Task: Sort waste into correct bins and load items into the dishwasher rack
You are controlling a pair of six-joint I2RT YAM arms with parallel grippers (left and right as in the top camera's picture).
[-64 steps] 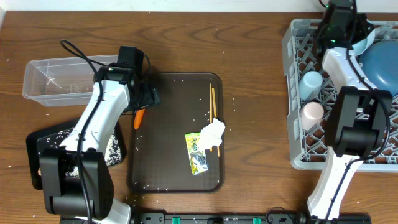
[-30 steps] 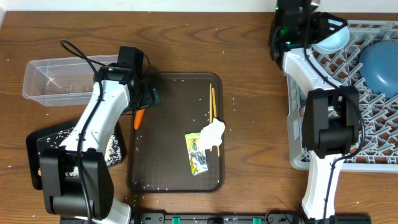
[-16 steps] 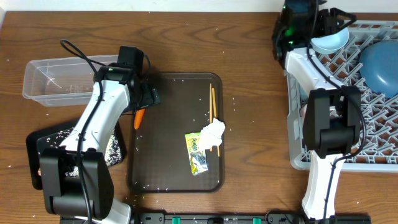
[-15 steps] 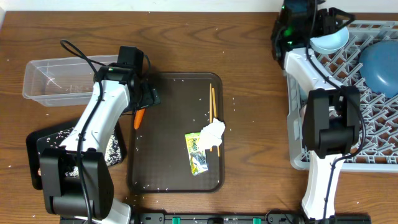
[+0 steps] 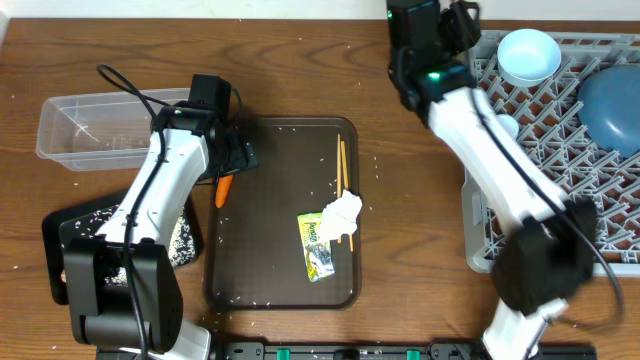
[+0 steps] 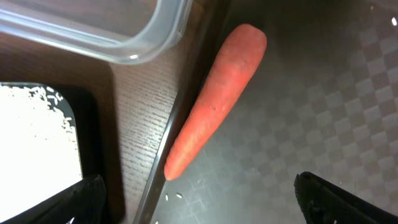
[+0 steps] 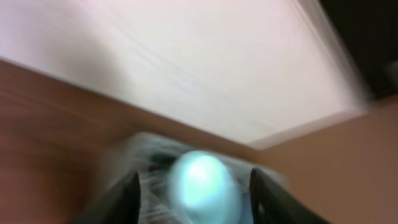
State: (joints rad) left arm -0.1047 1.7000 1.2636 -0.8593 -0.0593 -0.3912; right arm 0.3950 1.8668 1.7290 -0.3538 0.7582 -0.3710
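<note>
The orange carrot [image 5: 224, 189] lies just inside the left rim of the dark-brown serving tray [image 5: 270, 270]. My left gripper [image 5: 233, 163] hovers over the carrot [image 6: 214, 102], open, with one black fingertip [image 6: 78, 200] on each side of its thin end and not touching it. The small pale-blue bowl [image 5: 528, 55] sits in the back of the grey dishwasher rack [image 5: 478, 225], beside the large blue plate [image 5: 612, 105]. My right gripper [image 5: 462, 22] is just left of the rack, open and empty. Its wrist view is blurred, with the bowl [image 7: 202, 183] ahead of the gripper [image 7: 199, 202].
A crumpled napkin [image 5: 343, 211], a yellow-green wrapper [image 5: 318, 246] and chopsticks [image 5: 342, 168] lie on the brown tray among rice grains. The clear tub [image 5: 100, 125] and the black tray [image 5: 70, 235] holding rice [image 5: 181, 240] stand left of it. A light-blue cup [image 5: 507, 125] peeks from under the right arm.
My right arm has swung left out of the rack, its jaws wider, and the small bowl stays behind in the rack. The left arm and carrot have not moved.
</note>
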